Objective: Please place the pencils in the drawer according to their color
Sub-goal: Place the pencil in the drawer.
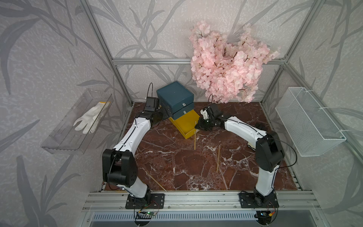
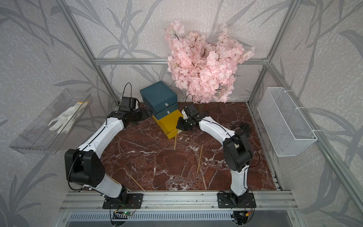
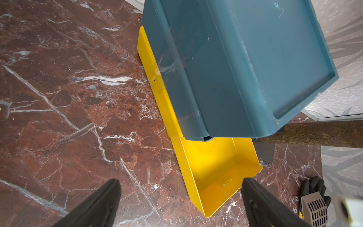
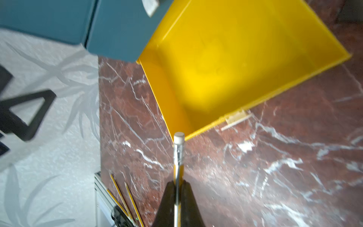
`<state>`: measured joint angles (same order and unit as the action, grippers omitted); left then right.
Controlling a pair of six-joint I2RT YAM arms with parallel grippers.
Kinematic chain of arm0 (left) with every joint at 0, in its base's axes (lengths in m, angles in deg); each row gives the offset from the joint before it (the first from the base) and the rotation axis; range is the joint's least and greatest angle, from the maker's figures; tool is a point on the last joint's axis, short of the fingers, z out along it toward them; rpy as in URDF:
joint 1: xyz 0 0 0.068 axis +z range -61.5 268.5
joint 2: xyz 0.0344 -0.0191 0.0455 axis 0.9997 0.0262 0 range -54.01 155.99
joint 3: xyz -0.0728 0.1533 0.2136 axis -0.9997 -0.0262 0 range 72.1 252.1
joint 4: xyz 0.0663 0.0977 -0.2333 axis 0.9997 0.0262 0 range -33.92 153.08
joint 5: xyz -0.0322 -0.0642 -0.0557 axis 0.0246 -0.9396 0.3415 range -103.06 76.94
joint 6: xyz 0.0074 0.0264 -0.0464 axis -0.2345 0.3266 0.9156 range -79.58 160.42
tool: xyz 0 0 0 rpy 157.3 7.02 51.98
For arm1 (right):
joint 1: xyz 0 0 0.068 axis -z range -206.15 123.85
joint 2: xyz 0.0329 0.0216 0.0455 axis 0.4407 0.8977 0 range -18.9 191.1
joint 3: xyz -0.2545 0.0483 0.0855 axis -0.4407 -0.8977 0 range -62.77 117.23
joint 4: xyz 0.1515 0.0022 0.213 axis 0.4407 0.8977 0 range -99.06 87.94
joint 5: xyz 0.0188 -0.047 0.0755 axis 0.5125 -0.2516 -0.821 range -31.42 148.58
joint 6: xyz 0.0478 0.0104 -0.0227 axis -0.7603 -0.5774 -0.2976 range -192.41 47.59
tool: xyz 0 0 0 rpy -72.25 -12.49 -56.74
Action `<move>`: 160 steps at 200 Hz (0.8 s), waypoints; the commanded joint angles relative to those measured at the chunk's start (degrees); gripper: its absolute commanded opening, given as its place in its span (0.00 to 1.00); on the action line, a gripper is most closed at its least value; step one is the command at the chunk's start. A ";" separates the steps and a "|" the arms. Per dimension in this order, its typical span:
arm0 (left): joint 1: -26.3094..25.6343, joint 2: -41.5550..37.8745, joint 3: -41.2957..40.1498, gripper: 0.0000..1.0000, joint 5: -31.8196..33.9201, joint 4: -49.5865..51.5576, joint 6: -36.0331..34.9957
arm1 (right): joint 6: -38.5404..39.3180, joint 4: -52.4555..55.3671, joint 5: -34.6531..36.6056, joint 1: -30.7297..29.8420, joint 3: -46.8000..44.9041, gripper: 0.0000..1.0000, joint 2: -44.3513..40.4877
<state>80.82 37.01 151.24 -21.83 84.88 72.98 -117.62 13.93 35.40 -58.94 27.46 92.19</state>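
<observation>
- The right gripper point(image 4: 177, 183), at the bottom centre of the right wrist view, is clamped on a thin yellow pencil with dark stripes point(image 4: 179, 155). The pencil's metal band and white eraser tip stick out ahead of the jaws.
- That eraser tip points at the near corner of the pulled-out yellow plastic drawer point(image 4: 216, 68), which looks empty. The tip sits right at the corner, and I cannot tell whether it is over the rim or just outside it.
- In a top view the held pencil point(image 1: 195, 137) runs almost straight up and down the frame, just right of centre. The drawer point(image 1: 186, 121) lies just up and left of it and slants from upper left to lower right. The pencil probably needs to go up and left, and turn, to lie along the drawer.
- The drawer juts from the bottom of a small dark teal plastic chest point(image 1: 174, 94), whose two teal drawers above it are shut.
- The left gripper point(image 3: 180, 180) stands wide open and holds nothing, close to the left side of the chest. The right arm is the one placed to make the drop.
- Four more tan-yellow pencils lie on the red-brown marble tabletop point(image 1: 167, 157). One point(image 1: 218, 159) is at lower right of centre and three are by the front rail.
</observation>
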 commanded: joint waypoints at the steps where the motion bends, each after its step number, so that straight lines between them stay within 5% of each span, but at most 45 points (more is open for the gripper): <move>1: 0.22 -1.30 2.36 1.00 -0.12 0.54 -0.77 | -8.16 -8.11 -1.16 0.66 3.00 0.00 3.96; 63: 0.26 -0.42 2.87 1.00 -0.74 1.53 -1.17 | -14.54 -12.68 4.01 2.62 12.18 0.00 13.78; 160: 0.05 0.47 3.25 1.00 -1.33 1.86 -0.67 | -8.98 -3.63 12.34 3.68 27.98 0.00 24.92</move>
<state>80.79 37.12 152.72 -22.75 85.69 72.96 -129.55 6.25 44.67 -55.49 52.14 114.55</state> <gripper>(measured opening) 0.999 0.082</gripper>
